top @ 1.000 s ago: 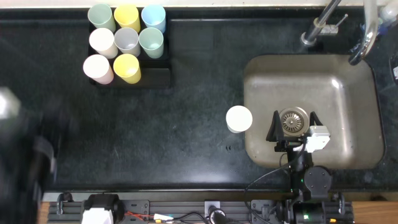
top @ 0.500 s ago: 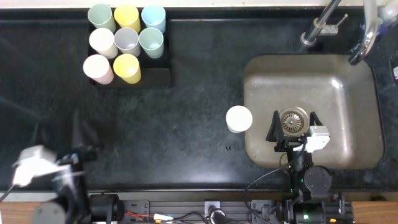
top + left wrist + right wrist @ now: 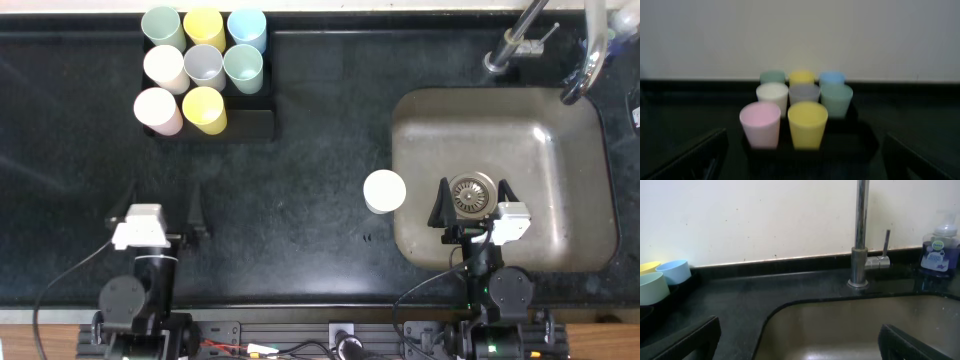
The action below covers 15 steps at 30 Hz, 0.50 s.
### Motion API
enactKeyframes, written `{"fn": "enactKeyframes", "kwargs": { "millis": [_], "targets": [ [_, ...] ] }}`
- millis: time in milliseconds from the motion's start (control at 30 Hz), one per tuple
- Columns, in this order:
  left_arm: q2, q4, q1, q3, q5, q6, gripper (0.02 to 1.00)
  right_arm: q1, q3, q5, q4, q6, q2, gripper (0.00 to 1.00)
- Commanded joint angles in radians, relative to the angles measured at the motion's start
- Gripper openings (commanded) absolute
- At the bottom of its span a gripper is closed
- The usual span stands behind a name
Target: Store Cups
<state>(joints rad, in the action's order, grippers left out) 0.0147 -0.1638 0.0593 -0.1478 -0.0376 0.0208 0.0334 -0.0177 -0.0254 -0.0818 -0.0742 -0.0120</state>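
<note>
Several pastel cups [image 3: 203, 67] stand upright in a black tray [image 3: 250, 122] at the back left of the dark counter. A single white cup [image 3: 384, 191] sits on the counter just left of the sink [image 3: 560, 150]. My left gripper [image 3: 162, 197] is at the front left, open and holding nothing, and faces the tray. In its wrist view the pink cup [image 3: 760, 124] and a yellow cup [image 3: 807, 124] are nearest, far beyond the fingers [image 3: 695, 157]. My right gripper [image 3: 472, 192] is open and holds nothing over the sink, near the drain [image 3: 472, 194].
A faucet [image 3: 518, 35] stands behind the sink, also seen as the faucet [image 3: 859, 235] in the right wrist view. A soap bottle [image 3: 941, 250] stands at the back right. Bare counter lies between the tray and the white cup.
The left arm swept in from the left edge and is still moving at the front left, its gripper now facing the tray. The right arm and the cups have not moved.
</note>
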Motion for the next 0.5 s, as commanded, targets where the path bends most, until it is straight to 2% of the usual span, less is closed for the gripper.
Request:
{"fn": "enactKeyframes", "kwargs": {
  "millis": [33,133,500],
  "targets": [
    [-0.012,-0.035,0.001,0.044,0.011,-0.024,1.000,-0.001,0.013,0.007,0.005,0.000,0.008,0.996],
    [-0.012,0.005,0.001,0.105,0.041,-0.025,1.000,-0.001,0.013,0.007,0.005,0.000,0.008,0.996],
    [-0.012,0.050,-0.008,0.125,0.037,-0.024,1.000,-0.001,0.013,0.007,0.005,0.000,0.008,0.998]
  ]
}}
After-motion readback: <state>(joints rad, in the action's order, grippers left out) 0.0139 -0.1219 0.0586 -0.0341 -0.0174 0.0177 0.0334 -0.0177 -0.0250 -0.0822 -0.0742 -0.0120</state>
